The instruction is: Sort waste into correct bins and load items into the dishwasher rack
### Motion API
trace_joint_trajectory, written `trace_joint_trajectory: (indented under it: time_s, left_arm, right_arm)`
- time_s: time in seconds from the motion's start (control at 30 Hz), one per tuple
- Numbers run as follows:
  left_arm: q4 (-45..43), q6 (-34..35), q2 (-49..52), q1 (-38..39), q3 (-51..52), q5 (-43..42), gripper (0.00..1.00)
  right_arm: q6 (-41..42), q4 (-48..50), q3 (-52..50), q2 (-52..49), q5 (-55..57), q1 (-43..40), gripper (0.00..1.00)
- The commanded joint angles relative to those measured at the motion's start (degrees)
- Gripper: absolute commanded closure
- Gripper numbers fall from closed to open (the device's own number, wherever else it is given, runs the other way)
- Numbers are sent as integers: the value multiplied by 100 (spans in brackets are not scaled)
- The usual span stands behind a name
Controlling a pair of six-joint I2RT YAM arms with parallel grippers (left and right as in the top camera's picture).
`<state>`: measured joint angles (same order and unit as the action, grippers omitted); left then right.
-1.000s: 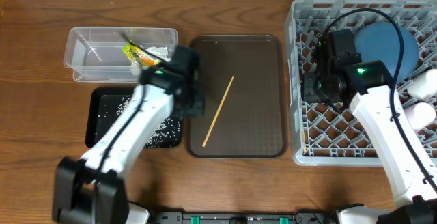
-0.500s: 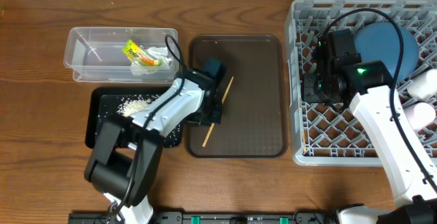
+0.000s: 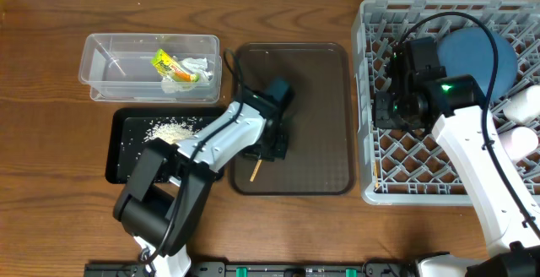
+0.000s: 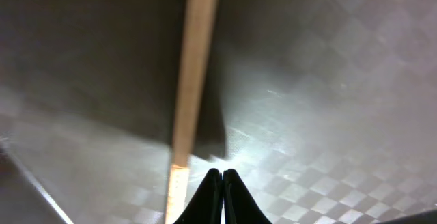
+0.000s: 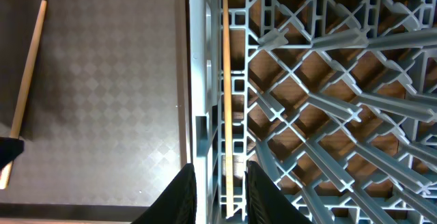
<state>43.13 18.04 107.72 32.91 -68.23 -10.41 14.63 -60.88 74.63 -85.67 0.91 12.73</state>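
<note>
Far L of bench [image 3: 51, 100]: clear tub [image 3: 101, 57] held yellow-green wrapper [image 3: 169, 64] and white tissue [image 3: 196, 64]. Black tray [image 3: 118, 159] below it held rice scraps [image 3: 173, 129].

Centre: brown tray [image 3: 321, 125] with one chopstick [image 4: 193, 80] lying flat on it. L claw [image 4: 222, 179] was down at tray surface, jaws pinched together on nothing, stick just beside them, not between.

Judgement: stick is light, stiff, thin, and apt to roll or skid on the smooth tray. Claw needs opening, then straddling stick approx. mid-length, square across it.

R: grey rack [image 3: 405, 167]. Second chopstick [image 5: 224, 94] lay inside along its L wall. R claw [image 5: 220, 183] hung above that wall, jaws narrowly apart, empty. Blue plate [image 3: 481, 57] sat in rack further R.
</note>
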Motion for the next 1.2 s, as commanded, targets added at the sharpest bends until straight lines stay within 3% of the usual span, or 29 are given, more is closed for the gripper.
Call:
trace_joint_trajectory:
  time_s: [0.0,0.3,0.63,0.73,0.97,1.07,1.17]
  left_arm:
    - [0,28,63,48,-24,-28,94]
    - [280,28,-339,-144,-26,1058,94]
    - [210,361,-20,-144,83,1088,94]
    - [142,393,68,-127,94,719,94]
    - [-339,343,61,20,94,-1167,94]
    - [-380,212,61,61,92,-1250,94]
    - [-293,219,11,-13,90,-750,94]
  right_arm:
    - [-57,-28,81,31,15,-35,78]
    - [-57,-17,81,31,17,-35,78]
    - [-57,-7,81,33,15,-42,78]
    - [-57,-20,81,33,15,-46,78]
    - [-57,-15,81,50,15,-44,79]
    - [-57,-26,81,57,17,-46,79]
    - [-59,-46,81,90,15,-68,79]
